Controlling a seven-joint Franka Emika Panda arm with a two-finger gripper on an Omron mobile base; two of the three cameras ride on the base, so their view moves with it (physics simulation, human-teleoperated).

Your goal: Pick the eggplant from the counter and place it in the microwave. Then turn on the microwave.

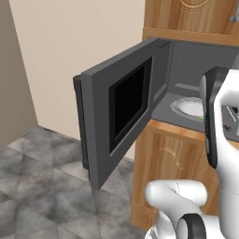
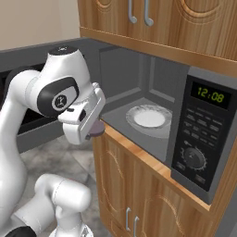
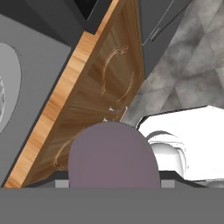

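Observation:
The microwave [image 2: 202, 134] stands in a wooden cabinet niche with its door [image 1: 116, 116] swung wide open to the left. A white plate [image 2: 148, 118] lies on its floor. My gripper [image 2: 94, 125] hangs just outside the opening's front left corner, above the wooden ledge. It is shut on the eggplant [image 2: 97, 129]. In the hand view the eggplant [image 3: 113, 155] is a dull purple rounded shape that covers the fingertips. The plate's rim [image 3: 6, 87] shows at that view's left edge. The counter is out of view.
Wooden cabinet doors [image 2: 134, 185] sit below the microwave and more cabinets [image 2: 162, 23] above it. The control panel with green display [image 2: 207, 96] and dial [image 2: 194, 159] is on the right. A grey tiled floor [image 1: 37, 186] spreads below the open door.

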